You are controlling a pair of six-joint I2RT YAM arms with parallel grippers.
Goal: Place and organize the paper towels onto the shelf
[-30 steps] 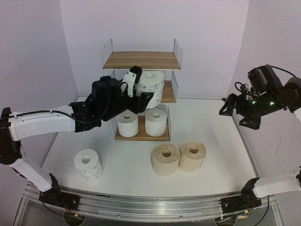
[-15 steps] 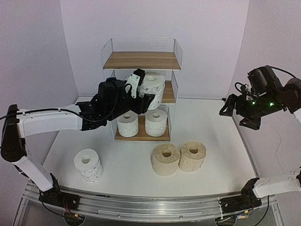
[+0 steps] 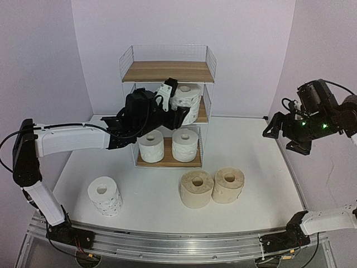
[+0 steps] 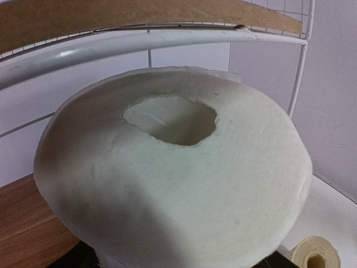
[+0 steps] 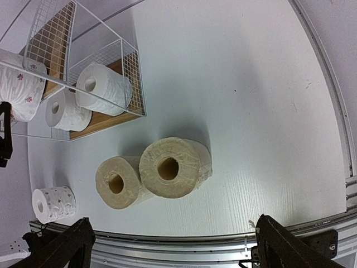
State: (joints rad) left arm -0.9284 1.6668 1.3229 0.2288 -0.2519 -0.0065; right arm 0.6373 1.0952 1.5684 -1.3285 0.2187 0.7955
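A dotted roll (image 3: 105, 195) stands on the tabletop (image 3: 262, 167), left-front of the shelf (image 3: 167, 71). The left fingers (image 3: 166, 91) clamp a printed roll (image 3: 187, 100) inside the shelf's middle tier. Two white rolls (image 3: 151, 146) sit on its bottom board, and two beige rolls (image 3: 197, 188) stand just in front. Right of the shelf, the right fingers (image 5: 281, 245) hang spread wide, empty.

A white paper roll (image 4: 173, 195) fills most of the view, its hollow core (image 4: 170, 118) facing up. Just above it run a white wire rail (image 4: 139, 44) and a wooden shelf board (image 4: 111, 14). At lower right, a beige roll (image 4: 315, 255) stands on the white worktop (image 4: 329, 212).
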